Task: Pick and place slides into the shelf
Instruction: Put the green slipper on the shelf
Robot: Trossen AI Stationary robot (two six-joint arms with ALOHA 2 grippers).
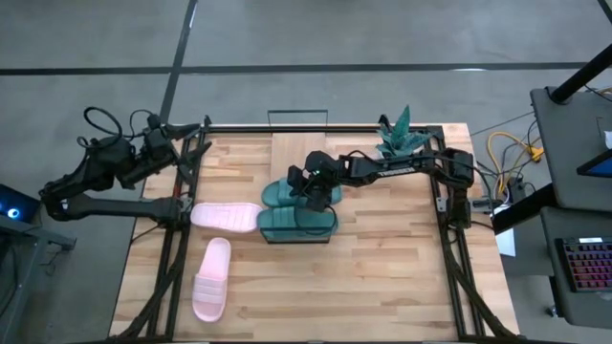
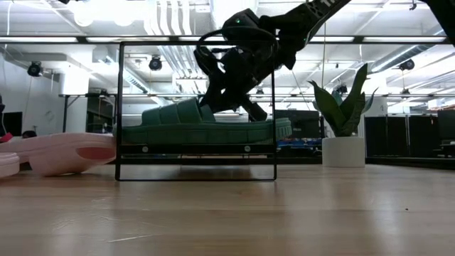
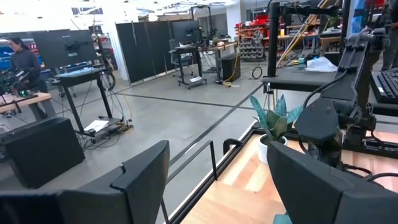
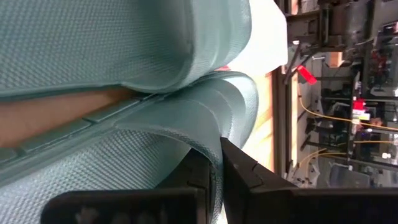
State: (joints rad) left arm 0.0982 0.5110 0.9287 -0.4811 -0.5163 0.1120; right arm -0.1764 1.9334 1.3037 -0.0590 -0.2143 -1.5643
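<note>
Two dark teal slides lie side by side at the table's middle, the farther one (image 1: 298,194) and the nearer one (image 1: 296,224). My right gripper (image 1: 316,188) reaches in from the right and is shut on the farther slide (image 2: 199,124). In the low view that slide shows level inside the shelf's black frame (image 2: 118,107). The shelf's pale board (image 1: 299,153) lies just beyond the slides. Two pale pink slides rest on the table, one (image 1: 225,216) left of the teal pair, one (image 1: 212,279) nearer. My left gripper (image 3: 217,193) is open, raised over the far left corner (image 1: 196,129). My right gripper (image 4: 214,152) pinches a thin raised teal edge (image 4: 214,127) of the farther slide between its two fingers; strap rim or side wall, I cannot tell. The fingers come from above, slanting in from the table's right. The slide sits level; whether it rests on something I cannot tell.
A small teal potted plant (image 1: 402,139) stands at the far right, close behind my right arm. Black frame rails run along the table's left side (image 1: 177,239) and right side (image 1: 449,239). Bare wood (image 1: 363,287) lies toward the near right.
</note>
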